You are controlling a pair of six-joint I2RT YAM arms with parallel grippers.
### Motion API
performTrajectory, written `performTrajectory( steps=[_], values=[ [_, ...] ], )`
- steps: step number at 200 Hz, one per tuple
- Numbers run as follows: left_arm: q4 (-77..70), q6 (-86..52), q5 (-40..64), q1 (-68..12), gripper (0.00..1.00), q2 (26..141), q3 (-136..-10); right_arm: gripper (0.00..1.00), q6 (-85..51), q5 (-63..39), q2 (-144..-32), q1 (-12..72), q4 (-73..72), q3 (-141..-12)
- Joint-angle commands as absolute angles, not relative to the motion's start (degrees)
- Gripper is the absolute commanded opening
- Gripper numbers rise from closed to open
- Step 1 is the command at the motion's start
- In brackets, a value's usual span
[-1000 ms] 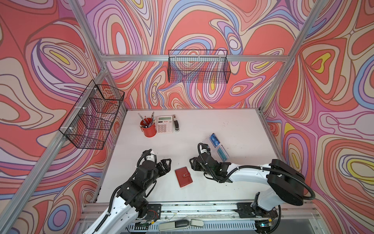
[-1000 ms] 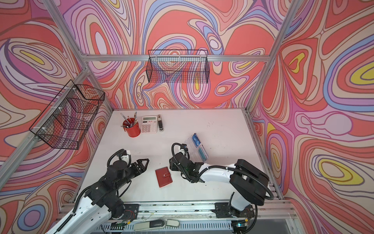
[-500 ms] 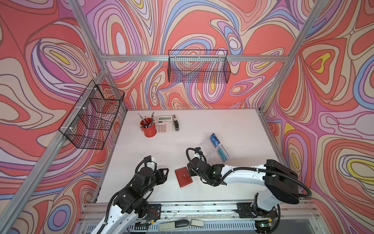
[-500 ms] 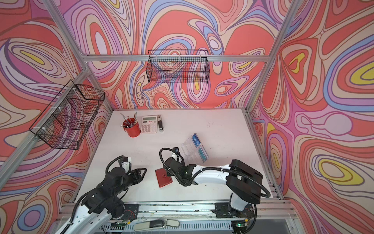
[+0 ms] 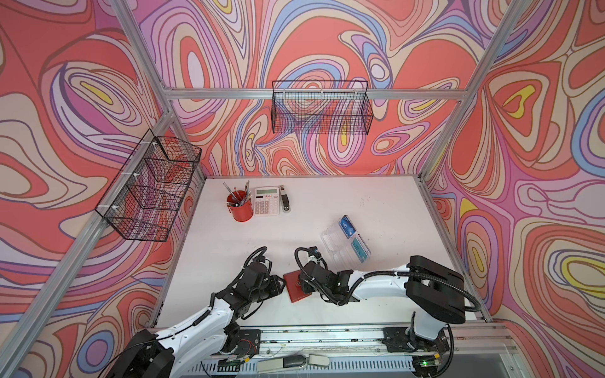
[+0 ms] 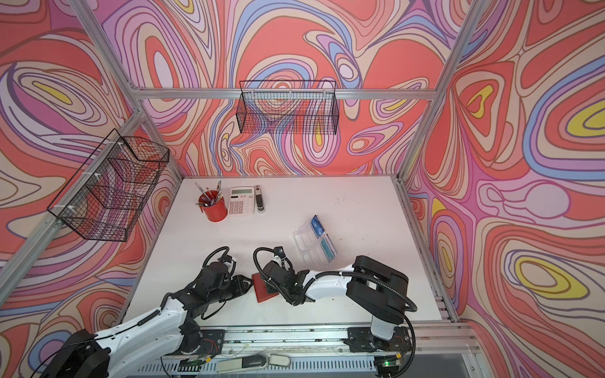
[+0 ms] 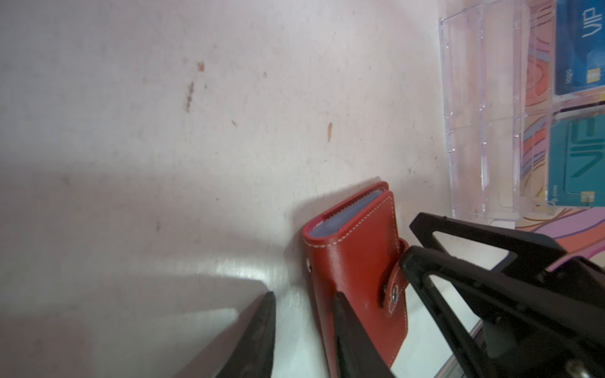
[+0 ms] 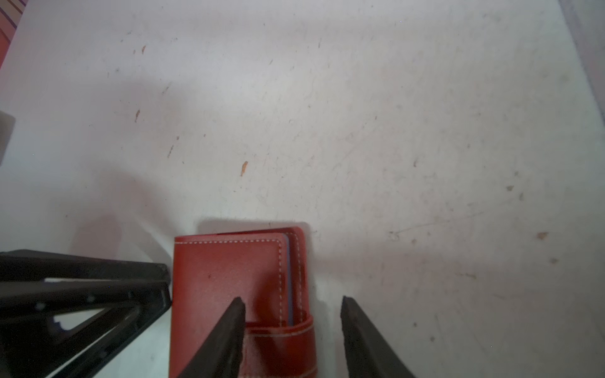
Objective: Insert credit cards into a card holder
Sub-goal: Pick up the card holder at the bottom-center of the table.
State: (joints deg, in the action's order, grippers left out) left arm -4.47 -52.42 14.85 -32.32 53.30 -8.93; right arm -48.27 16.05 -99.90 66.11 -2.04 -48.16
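At the back left of the surface (image 5: 327, 203) you have a red pen cup (image 5: 241, 209), a calculator (image 5: 267, 201) and a stapler (image 5: 285, 199); the calculator's markings are too small to read. Nearer you, the left claw (image 5: 282, 284) stands narrowly apart, one finger over the red card holder (image 5: 295, 293), the other on bare surface beside its spine. The card holder lies flat, snapped shut, between both claws. The right claw (image 8: 292, 304) straddles its tab edge, half wide, gripping nothing. Further right, a clear stand (image 5: 337, 250) holds a blue card (image 7: 579, 49) reading "VIP" and "logo", and a teal card (image 7: 579, 163) with partly cropped lettering.
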Motion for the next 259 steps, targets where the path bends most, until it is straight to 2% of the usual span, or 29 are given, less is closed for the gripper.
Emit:
performTrajectory(
  steps=[1, 72, 139, 170, 195, 215, 259],
  values=[
    [-12.7, -54.0, 16.5, -32.7, 0.33, 56.1, -7.4, 0.5, -50.5, 15.4, -100.6, 66.4, -5.8, -46.4],
    [-25.0, -56.5, 18.9, -33.5, 0.29, 63.2, -4.7, 0.44, -54.5, 13.7, -105.4, 66.7, -10.5, -45.1],
    [-33.3, -57.9, 21.3, -34.5, 0.3, 67.0, -4.3, 0.42, -59.4, 17.0, -104.1, 67.4, -12.4, -41.7],
    [-41.4, -59.6, 23.5, -34.8, 0.21, 69.2, -3.7, 0.42, -60.0, 17.2, -104.6, 67.5, -12.4, -41.8],
    [-42.8, -59.6, 23.3, -34.8, 0.03, 69.2, -4.5, 0.42, -59.2, 18.3, -103.1, 67.4, -10.4, -42.4],
    [-36.1, -58.5, 21.0, -34.7, 0.0, 66.3, -7.5, 0.46, -56.7, 21.7, -98.1, 67.5, -3.6, -44.1],
    [-2.8, -53.6, 10.8, -34.3, 0.0, 50.6, -23.7, 0.59, -45.8, 29.5, -83.5, 67.5, 18.2, -57.2]
  ],
)
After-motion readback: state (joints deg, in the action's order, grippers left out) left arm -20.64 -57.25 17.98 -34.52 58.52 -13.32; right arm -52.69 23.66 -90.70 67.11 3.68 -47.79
